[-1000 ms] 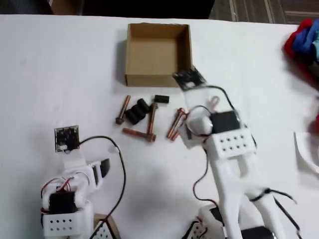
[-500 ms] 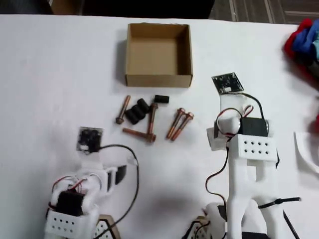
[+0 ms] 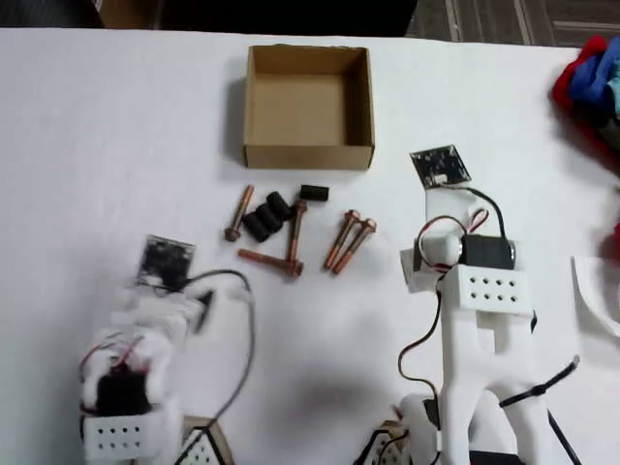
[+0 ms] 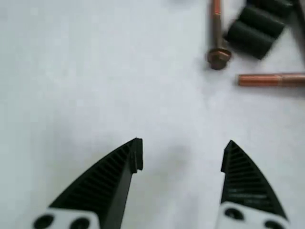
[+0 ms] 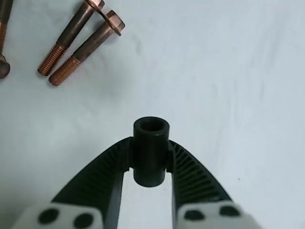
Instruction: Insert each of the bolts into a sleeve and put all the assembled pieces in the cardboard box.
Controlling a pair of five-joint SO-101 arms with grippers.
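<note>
It looked like a small robotics lab set up in an office-type room: two white printed arms [image 3: 484, 329] with bare wiring [image 3: 249, 334] and exposed circuit boards [image 3: 441, 166] sat at a white-covered table [image 3: 97, 116]. Beyond its far edge lay grey carpet-tile flooring [image 3: 513, 19] (typical office stuff).

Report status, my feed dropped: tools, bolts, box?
Right tool shut on sleeve. Left tool open, empty, short of bolts. Five bolts, other sleeves loose before box; none assembled. Nothing in the way.
</note>
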